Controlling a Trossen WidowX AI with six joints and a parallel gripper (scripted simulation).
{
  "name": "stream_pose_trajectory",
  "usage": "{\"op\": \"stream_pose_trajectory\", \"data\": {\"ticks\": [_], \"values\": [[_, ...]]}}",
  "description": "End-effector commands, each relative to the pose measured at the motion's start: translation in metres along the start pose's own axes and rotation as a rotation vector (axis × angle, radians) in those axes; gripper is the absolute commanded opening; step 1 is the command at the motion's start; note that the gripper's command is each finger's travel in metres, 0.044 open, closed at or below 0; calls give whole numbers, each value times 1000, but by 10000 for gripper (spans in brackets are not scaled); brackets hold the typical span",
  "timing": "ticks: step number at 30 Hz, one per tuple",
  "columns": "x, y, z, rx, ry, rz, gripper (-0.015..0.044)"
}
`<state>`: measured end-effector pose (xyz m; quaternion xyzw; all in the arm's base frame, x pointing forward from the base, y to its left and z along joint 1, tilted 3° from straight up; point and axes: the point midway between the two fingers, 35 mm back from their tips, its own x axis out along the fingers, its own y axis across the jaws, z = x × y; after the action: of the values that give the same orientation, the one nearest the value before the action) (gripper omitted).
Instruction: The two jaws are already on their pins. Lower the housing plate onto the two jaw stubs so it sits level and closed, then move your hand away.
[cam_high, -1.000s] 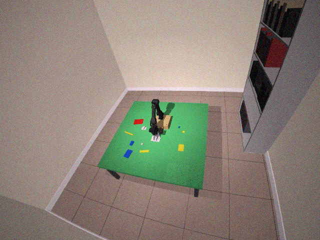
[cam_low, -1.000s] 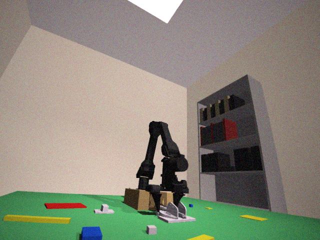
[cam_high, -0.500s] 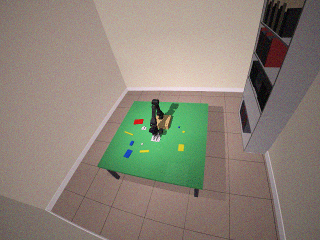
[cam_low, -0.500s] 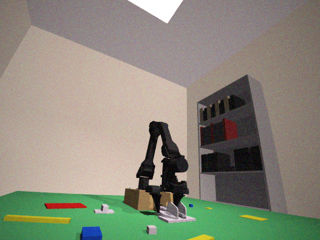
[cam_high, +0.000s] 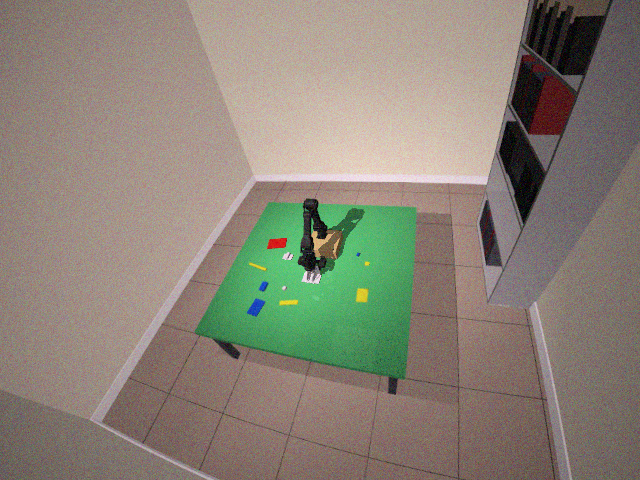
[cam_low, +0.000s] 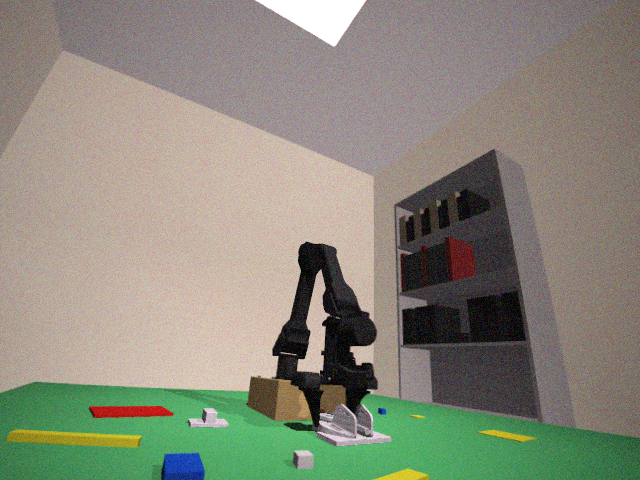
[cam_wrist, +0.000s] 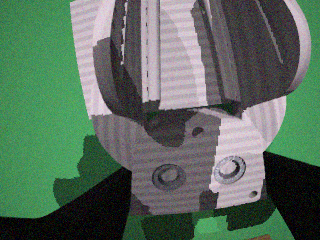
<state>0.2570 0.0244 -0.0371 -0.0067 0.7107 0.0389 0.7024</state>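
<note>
My gripper (cam_high: 315, 267) (cam_low: 336, 417) (cam_wrist: 193, 164) is shut on the pale housing plate (cam_wrist: 197, 150), low at the back end of the white base (cam_low: 372, 439) (cam_wrist: 82, 50). In the wrist view the plate has two round holes side by side, with a lighter round shape inside each. Two upright white jaws stand on the base: one jaw (cam_low: 344, 422) (cam_wrist: 132, 65) and another jaw (cam_low: 364, 421) (cam_wrist: 265, 50). The plate lies against their rear ends in the wrist view. The stubs under it are hidden, and I cannot tell whether the plate rests on them or is level.
A tan box (cam_high: 333, 242) (cam_low: 289, 400) stands close behind the gripper. A small white stand (cam_high: 287, 256) (cam_low: 208, 415) and red plate (cam_high: 277, 243) (cam_low: 130, 411) lie to the left. A white cube (cam_high: 284, 287) (cam_low: 303, 459), blue block (cam_high: 263, 286) (cam_low: 183, 466) and yellow bar (cam_high: 288, 302) lie nearer the front.
</note>
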Motion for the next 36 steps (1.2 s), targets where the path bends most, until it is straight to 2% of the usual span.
{"op": "stream_pose_trajectory", "data": {"ticks": [1, 36], "values": [[1, 1, 0, 5, 2, 3, 351], [-5, 1, 0, 5, 2, 3, 351]]}}
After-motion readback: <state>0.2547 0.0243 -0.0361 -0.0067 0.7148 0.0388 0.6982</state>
